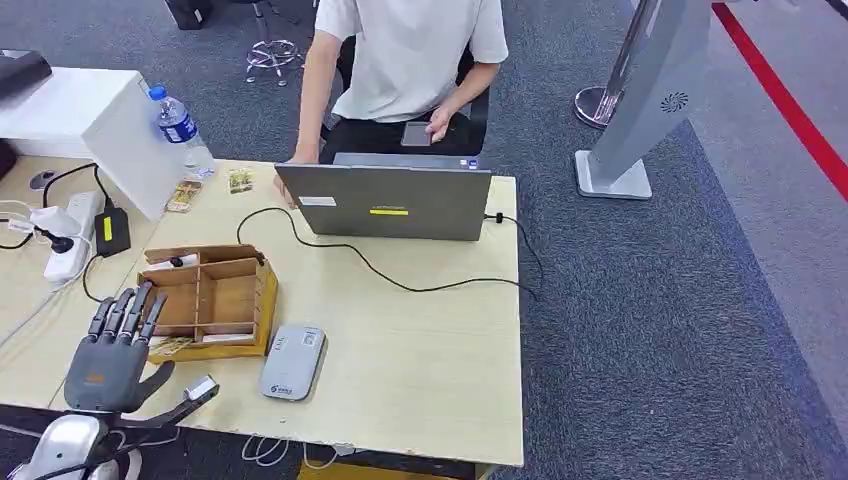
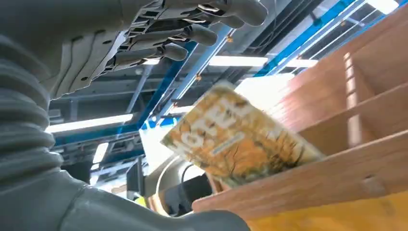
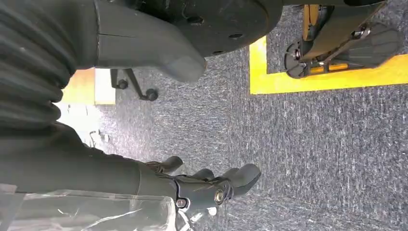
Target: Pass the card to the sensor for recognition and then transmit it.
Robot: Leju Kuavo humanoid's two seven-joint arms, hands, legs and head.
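Left hand [image 1: 112, 352]: spread, empty, beside wooden organizer [image 1: 212, 297]; card [image 2: 239, 139] leaning on organizer's edge; sensor [image 1: 292, 362] near desk [image 1: 420, 340] front edge

Floor: grey carpet [image 1: 640, 300] is covering the room; a red stripe [image 1: 790, 105] is running across it at the far right.
Floor marking: yellow tape [image 3: 327, 79] is lying on the carpet in the right wrist view.
Tabletop: a pale wooden tabletop [image 1: 420, 350] is standing on the carpet.
Person: a person [image 1: 410, 60] is sitting at its far side.
Stand: a grey stand [image 1: 650, 90] is rising right of the tabletop.
Cabinet: a white cabinet [image 1: 90, 125] is sitting at the far left.
Light: strip lights [image 2: 86, 123] are glowing overhead among blue beams [image 2: 202, 62].
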